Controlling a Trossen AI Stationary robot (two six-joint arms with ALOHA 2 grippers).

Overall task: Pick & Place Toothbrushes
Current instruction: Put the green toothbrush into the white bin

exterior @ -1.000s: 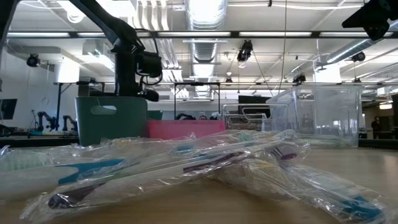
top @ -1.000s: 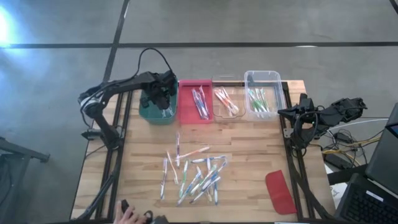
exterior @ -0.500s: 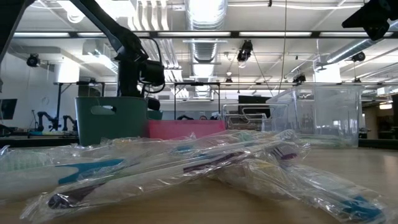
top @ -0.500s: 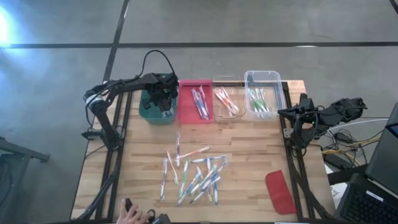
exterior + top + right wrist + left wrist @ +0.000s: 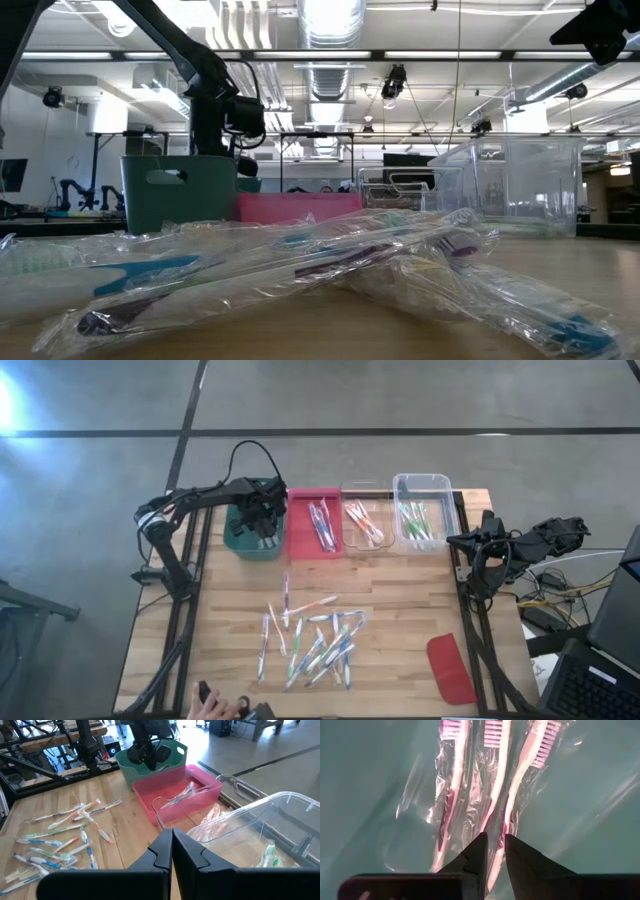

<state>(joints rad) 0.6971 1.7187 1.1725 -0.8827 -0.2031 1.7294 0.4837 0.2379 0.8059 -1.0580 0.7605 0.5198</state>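
Since a second ago the left gripper (image 5: 262, 525) has sunk into the green bin (image 5: 240, 543), jaws slightly apart above pink toothbrushes (image 5: 492, 780) lying lengthwise ahead. Loose toothbrushes (image 5: 315, 640) wait mid-counter, nearer the left arm; the right gripper (image 5: 171, 851) rests shut at the right edge.

Glossy crinkled plastic wraps the toothbrushes (image 5: 315, 640) on the wood-plank table (image 5: 400, 590).

Dark jointed arms, blk looping cable (image 5: 250, 452), wedge-tipped fingers (image 5: 476, 855)
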